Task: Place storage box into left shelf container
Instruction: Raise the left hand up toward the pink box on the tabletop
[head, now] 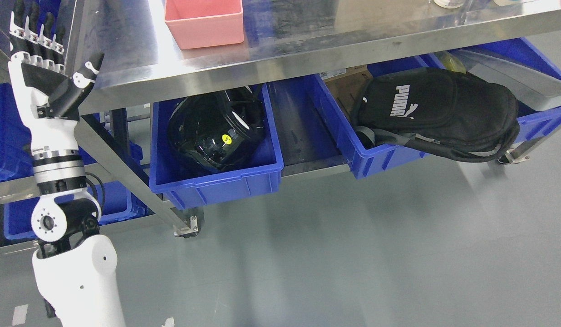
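Pink box (204,22) on steel tabletop (307,41), near the front edge, left of centre. Top of box cut off by the frame; only front wall, part of the interior and lower side walls visible. Plain, open-topped, matte pink, slightly tapered toward the base. Nothing visible inside the part that shows. Faint pink reflection on the metal beside it.

Left hand (46,59) raised at far left, palm toward the table, well apart from the box. Fingers (33,27) straight and spread upward, thumb angled out to the right; holding nothing. Fingertips close to the frame's top edge. White forearm and grey wrist joint below, rising from lower left corner.

Under the tabletop, on the lower shelf: blue bin (217,177) at left-centre, holding a glossy black helmet (214,134) with a small yellow sticker. Helmet's top partly hidden by the table edge. Second blue bin (380,154) to the right, with a black bag (439,113) draped over its rim, white logo on its side. Brown cardboard (348,86) behind the bag, mostly hidden. Gap of bare shelf between the two bins.

More blue bins (3,131) at far left behind the arm, largely blocked. Further blue bin at the right edge, cut off. Pale objects at top right of the tabletop, too cropped to identify. Caster (189,227) under table leg on grey floor.
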### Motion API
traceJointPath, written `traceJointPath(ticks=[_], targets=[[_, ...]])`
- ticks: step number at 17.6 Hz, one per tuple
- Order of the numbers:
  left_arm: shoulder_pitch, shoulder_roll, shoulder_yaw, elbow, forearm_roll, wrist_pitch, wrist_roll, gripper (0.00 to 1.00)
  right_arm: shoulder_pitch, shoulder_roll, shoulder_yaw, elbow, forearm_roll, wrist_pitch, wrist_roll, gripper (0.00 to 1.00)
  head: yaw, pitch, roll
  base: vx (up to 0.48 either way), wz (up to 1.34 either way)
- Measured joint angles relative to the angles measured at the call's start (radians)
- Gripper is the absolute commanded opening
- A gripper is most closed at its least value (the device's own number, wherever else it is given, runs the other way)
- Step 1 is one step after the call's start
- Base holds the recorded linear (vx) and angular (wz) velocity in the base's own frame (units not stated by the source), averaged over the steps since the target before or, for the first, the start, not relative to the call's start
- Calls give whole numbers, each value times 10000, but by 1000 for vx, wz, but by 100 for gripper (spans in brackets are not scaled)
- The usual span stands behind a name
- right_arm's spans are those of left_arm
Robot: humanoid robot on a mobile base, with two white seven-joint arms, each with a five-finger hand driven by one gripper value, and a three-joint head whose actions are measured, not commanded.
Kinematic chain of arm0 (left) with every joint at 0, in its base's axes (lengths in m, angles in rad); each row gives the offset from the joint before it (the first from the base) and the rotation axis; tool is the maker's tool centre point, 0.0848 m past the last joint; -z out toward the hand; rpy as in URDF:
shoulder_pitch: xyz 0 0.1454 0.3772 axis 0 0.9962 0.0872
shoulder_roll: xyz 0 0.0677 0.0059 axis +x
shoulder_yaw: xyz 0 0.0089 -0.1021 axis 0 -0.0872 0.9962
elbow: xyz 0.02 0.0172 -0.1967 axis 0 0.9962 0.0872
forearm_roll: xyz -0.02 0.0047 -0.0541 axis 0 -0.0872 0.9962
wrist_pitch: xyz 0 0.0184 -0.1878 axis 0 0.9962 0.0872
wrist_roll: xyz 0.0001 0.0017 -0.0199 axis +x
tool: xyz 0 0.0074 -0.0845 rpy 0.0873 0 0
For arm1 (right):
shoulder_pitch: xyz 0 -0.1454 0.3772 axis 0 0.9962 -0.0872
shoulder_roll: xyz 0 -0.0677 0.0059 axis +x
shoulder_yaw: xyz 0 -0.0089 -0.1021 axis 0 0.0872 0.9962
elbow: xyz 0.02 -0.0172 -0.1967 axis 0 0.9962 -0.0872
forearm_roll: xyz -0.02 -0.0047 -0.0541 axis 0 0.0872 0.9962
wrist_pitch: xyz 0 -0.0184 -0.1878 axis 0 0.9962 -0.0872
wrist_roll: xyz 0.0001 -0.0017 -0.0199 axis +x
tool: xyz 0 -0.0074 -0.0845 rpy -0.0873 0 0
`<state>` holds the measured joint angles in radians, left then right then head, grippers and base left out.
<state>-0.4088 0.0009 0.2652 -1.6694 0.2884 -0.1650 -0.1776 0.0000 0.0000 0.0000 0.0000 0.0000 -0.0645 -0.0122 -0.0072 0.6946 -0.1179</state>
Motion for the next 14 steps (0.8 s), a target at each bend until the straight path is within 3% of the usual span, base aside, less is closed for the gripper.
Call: traceJointPath(ticks=[8,14], targets=[[-610,260,-50,217,-12,216,-414,100,0,0,0,0,0,2,-13,100,0,0,0,0,0],[-2689,2100,-522,1312,-575,437,-4696,100,0,0,0,0,0,3,-13,100,0,0,0,0,0]])
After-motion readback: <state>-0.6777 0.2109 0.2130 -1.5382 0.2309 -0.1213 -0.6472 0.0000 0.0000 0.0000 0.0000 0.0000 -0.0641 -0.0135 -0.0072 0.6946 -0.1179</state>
